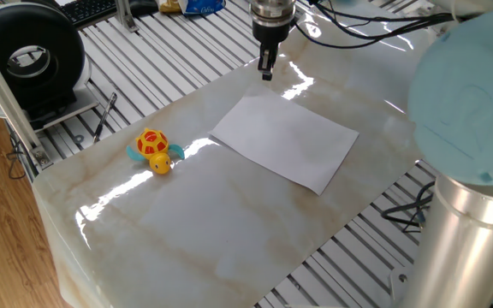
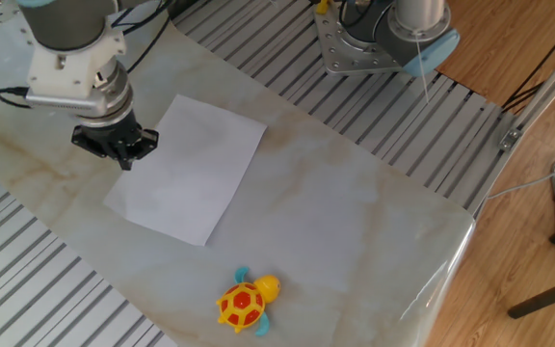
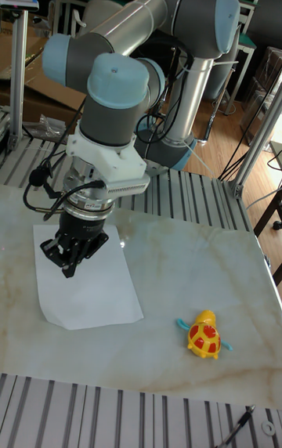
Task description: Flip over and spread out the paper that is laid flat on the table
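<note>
Paper (image 1: pixel 285 141) flat on table (image 1: pixel 187 222), just beside narrow jaws (empty, pointing down).

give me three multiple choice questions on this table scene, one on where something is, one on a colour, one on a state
1. Where is the gripper?
A. over the paper's edge farthest from the toy turtle
B. right above the turtle
C. off the table, over the metal ribs

2. What colour is the turtle's shell?
A. green
B. red-orange
C. white

3. How does the paper lie?
A. crumpled in a ball
B. folded in half
C. flat on the table

Answers: 1 A, the gripper hangs by the sheet's far edge with the turtle on the opposite side. 2 B, the shell is red-orange on a yellow body with blue flippers. 3 C, the sheet shows four corners, no fold visible.
</note>
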You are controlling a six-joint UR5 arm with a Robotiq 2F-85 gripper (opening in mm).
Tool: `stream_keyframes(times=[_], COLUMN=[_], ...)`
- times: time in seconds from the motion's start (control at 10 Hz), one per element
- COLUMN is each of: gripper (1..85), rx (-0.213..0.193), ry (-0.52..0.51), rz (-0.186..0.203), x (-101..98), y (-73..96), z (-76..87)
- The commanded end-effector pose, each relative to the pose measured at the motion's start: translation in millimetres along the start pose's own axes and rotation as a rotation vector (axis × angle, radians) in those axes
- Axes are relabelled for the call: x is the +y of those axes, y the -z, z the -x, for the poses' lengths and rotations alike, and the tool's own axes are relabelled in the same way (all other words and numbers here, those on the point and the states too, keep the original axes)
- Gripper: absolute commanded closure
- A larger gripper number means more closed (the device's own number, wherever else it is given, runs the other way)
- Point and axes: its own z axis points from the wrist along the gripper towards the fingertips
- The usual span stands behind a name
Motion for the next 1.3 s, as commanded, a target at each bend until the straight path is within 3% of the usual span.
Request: stream_keyframes(times=[0.0,0.2,0.3,0.5,0.6,0.7,0.8,0.9,1.0,1.1,1.2], gripper=[0.7,1.0,0.7,0.7,39.3,62.0,61.7,25.0,5.3,4.7,15.0], rx=[0.01,0.004,-0.006,-0.007,-0.008,0.061,0.064,0.044,0.029,0.037,0.019], ry=[0.044,0.085,0.086,0.062,-0.019,-0.114,-0.097,-0.038,-0.034,-0.032,-0.037], rz=[-0.04,-0.058,-0.053,-0.032,-0.002,-0.002,-0.027,-0.02,0.014,0.004,0.015], x=[-8.0,-38.6,-40.9,-34.2,-26.5,-25.4,-25.8,-21.8,-13.2,-18.7,-20.6], y=[6.8,-26.8,-38.4,-39.5,-39.6,-39.1,-30.4,-26.4,-25.9,-30.5,-37.9], z=[-1.8,8.4,15.9,17.0,16.9,-1.0,-2.1,-0.5,2.0,2.3,10.2])
